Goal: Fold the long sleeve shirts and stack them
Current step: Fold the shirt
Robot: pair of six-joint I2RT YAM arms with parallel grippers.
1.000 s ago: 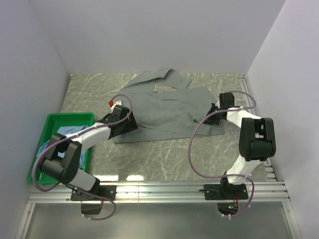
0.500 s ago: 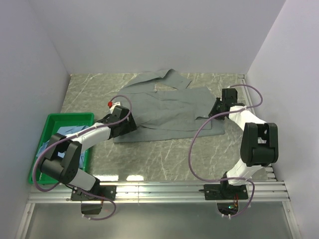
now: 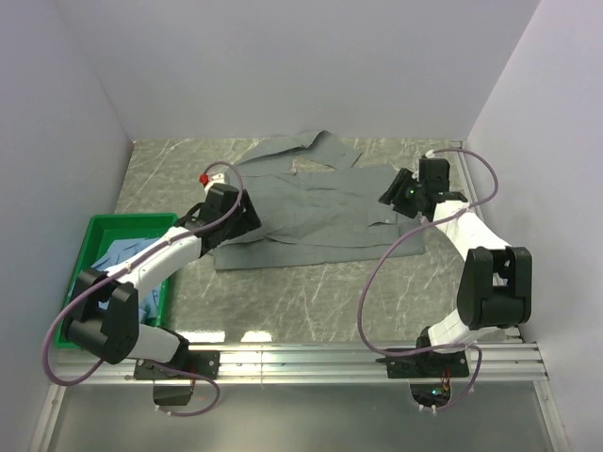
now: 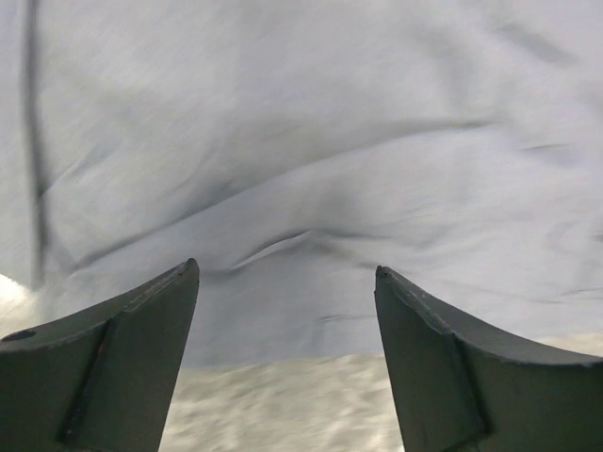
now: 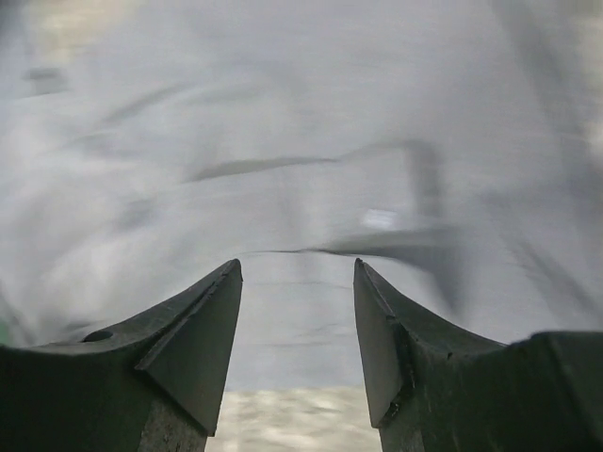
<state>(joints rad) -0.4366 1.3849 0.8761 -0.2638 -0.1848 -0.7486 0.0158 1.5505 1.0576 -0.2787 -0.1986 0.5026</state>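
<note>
While grey-green shirt lies spread on tabletop, left jaws, right jaws gape empty above it.

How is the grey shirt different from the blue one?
The grey-green shirt lies spread out on the table; the light blue shirt is bunched up in the green bin. The grey-green shirt shows almost whole; the light blue shirt shows only in part. Both are soft cloth.
</note>
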